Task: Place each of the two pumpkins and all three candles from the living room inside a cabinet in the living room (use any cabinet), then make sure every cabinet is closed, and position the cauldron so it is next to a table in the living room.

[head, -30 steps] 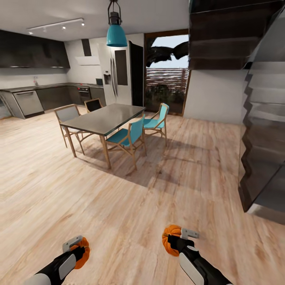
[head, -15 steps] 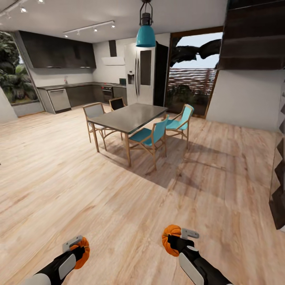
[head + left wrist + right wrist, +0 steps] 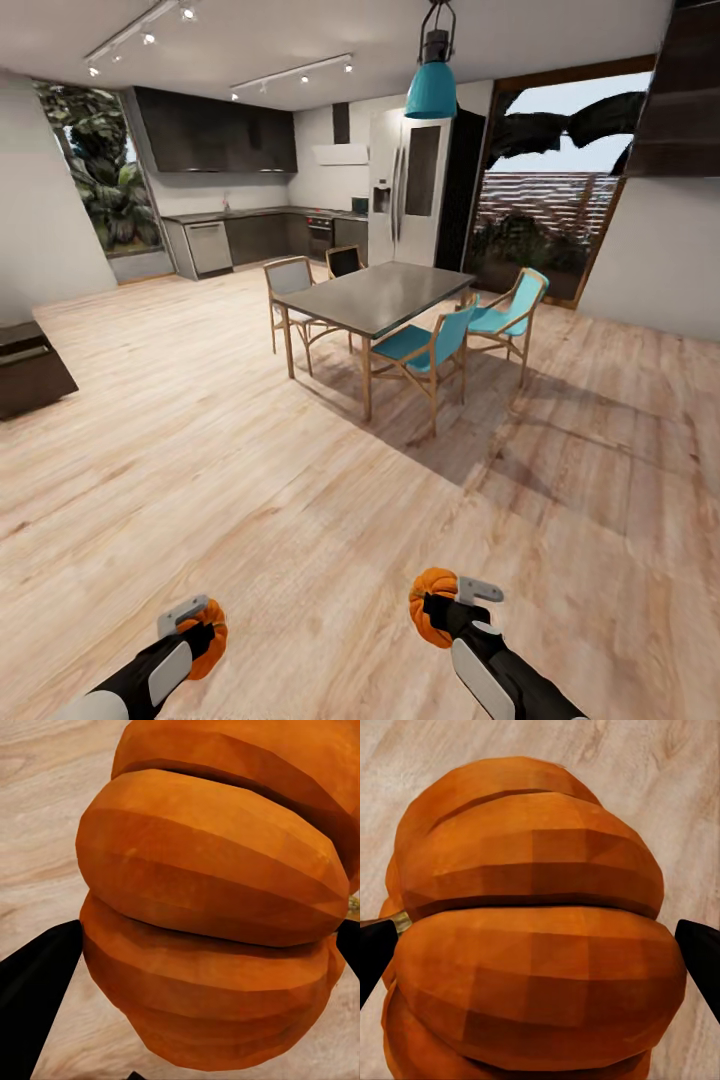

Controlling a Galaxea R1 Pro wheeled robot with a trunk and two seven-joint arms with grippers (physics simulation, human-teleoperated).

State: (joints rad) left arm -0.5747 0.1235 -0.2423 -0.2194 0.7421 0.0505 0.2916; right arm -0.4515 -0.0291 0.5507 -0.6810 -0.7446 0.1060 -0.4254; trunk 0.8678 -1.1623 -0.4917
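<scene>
Orange pumpkins ride one in each hand: the left gripper [image 3: 203,628] is clamped on one pumpkin [image 3: 206,636], the right gripper [image 3: 447,604] on the other pumpkin [image 3: 433,605], both low over the wooden floor [image 3: 250,480]. The view has swung left of the dining table [image 3: 385,296], bringing a dark cabinet end [image 3: 30,368] into sight, likely the drop-off.
</scene>
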